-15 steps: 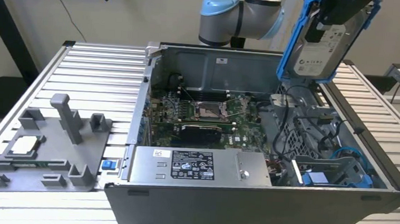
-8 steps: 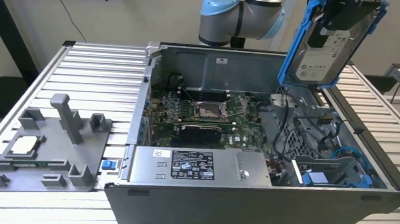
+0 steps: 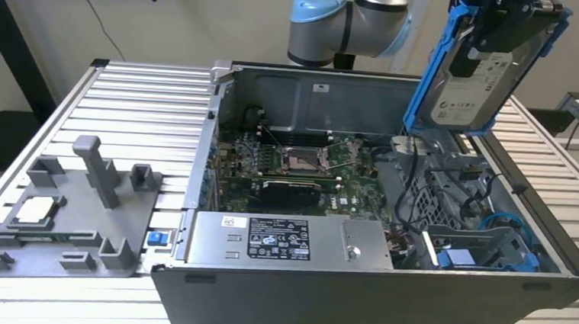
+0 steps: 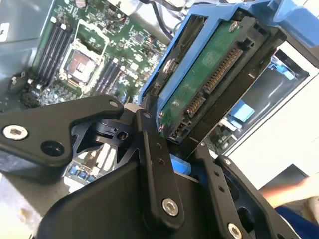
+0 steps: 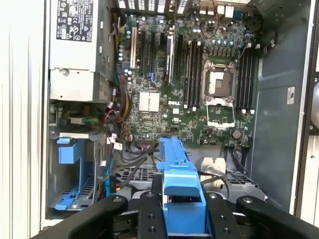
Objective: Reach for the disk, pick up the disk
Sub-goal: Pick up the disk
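Robotics lab: slatted aluminium workbench (image 3: 131,97), opened computer case (image 3: 362,297).

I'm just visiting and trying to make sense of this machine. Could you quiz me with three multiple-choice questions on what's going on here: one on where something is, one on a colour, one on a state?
1. Where is the disk?
A. Lying on the grey fixture
B. Held up above the open computer case
C. Seated in the drive bay

2. What colour are the rails along the disk's edges?
A. Blue
B. Red
C. Black

3. What is the gripper doing?
A. Hanging open with nothing in it
B. Resting on the motherboard
C. Shut on the disk

Answers: 1 B, the exterior view shows it upright, clear of the case. 2 A, bright blue in every view. 3 C, both wrist views show the jaws clamped either side of it.
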You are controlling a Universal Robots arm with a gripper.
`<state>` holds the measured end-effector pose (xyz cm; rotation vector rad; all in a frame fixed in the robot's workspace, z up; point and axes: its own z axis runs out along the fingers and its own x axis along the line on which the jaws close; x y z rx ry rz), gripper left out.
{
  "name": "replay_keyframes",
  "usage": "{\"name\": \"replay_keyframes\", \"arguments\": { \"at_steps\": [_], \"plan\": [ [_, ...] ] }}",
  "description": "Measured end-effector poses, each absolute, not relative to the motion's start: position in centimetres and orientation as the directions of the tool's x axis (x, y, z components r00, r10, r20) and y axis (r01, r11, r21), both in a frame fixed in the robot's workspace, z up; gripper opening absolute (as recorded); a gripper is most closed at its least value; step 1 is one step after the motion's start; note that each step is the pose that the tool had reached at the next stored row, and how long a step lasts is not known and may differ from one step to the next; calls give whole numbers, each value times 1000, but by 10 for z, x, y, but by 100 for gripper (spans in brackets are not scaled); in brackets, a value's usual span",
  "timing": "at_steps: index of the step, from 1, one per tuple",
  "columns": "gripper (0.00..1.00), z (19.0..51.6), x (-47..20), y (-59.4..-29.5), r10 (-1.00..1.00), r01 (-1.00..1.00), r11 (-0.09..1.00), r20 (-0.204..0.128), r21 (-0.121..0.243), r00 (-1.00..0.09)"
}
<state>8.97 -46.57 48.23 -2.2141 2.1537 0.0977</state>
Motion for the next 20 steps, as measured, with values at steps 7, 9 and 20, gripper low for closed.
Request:
{"name": "replay_keyframes", "arguments": {
  "at_steps": [7,9,20],
  "plan": [
    [0,483,90,-484,-996,-1000,-27,-84,7,26],
    [0,483,90,-487,-996,-1000,-26,-84,7,26],
    [0,483,90,-509,-996,-1000,-26,-86,7,26]
  ]
}}
